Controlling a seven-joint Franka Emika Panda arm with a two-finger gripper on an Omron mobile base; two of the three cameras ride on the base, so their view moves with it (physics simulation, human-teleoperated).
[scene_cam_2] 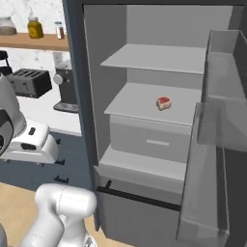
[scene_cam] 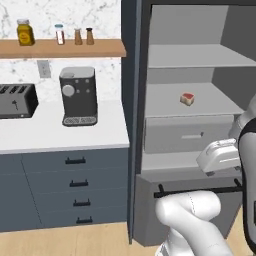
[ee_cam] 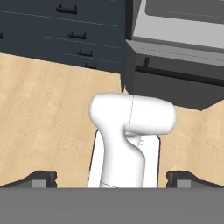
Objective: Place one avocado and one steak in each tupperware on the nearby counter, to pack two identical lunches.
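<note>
The steak (scene_cam_2: 164, 103) lies alone on the middle shelf (scene_cam_2: 140, 108) of the open fridge, toward that shelf's 2 o'clock in the right base view; in the left base view I find it at about 2 o'clock from centre. I see no avocado and no tupperware anywhere, so I cannot say where either stands. The worktop (scene_cam: 60, 135) sits at 9 o'clock in the left base view, carrying a coffee machine (scene_cam: 78, 96) and a toaster (scene_cam: 16, 101).

My gripper (ee_cam: 112, 177) has its fingertips (ee_cam: 41, 177) spread fully apart with nothing between them, pointing down at the wooden floor (ee_cam: 43, 113), well apart from the steak.

Risks as I judge them: the steak is small and lies deep on the shelf, so reaching in could knock the wrist against the shelf above (scene_cam_2: 159, 58) or the door bin (scene_cam_2: 226, 91) at 3 o'clock. A flat approach might push the steak toward the back wall instead of gripping it. The lower drawer (scene_cam_2: 140, 212) stands shut, and the elbow could catch its bar handle. With the containers unlocated, I could carry the steak to the wrong spot.

Jars (scene_cam: 25, 32) on the wooden wall shelf (scene_cam: 62, 48) carry labels too small to read; I find no legible writing.
</note>
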